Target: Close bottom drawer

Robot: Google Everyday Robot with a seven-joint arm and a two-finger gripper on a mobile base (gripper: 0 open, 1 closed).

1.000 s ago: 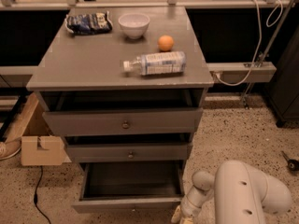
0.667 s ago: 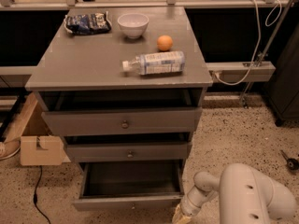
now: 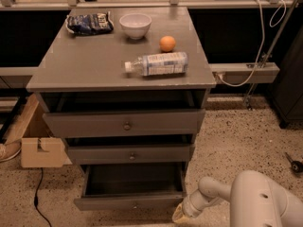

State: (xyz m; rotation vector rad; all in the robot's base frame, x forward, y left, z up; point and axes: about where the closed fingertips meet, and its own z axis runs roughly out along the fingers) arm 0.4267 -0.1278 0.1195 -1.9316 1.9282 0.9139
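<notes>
The bottom drawer (image 3: 130,202) is the lowest of three grey drawers in the cabinet. It is pulled out the farthest, with its dark empty inside (image 3: 135,178) showing and a tiny knob on its low front. My gripper (image 3: 181,214) is at the bottom edge of the view, low by the floor, right beside the drawer's right front corner. Its tip is just inside the frame edge. The white arm (image 3: 258,200) reaches in from the lower right.
The middle drawer (image 3: 130,154) and top drawer (image 3: 125,124) stand slightly open. On the cabinet top lie a water bottle (image 3: 158,64), an orange (image 3: 167,43), a white bowl (image 3: 135,24) and a chip bag (image 3: 89,23). A cardboard box (image 3: 40,150) and a cable are on the left floor.
My gripper has edged a little left, closer to the bottom drawer's right front corner. The drawer looks a little less far out than before.
</notes>
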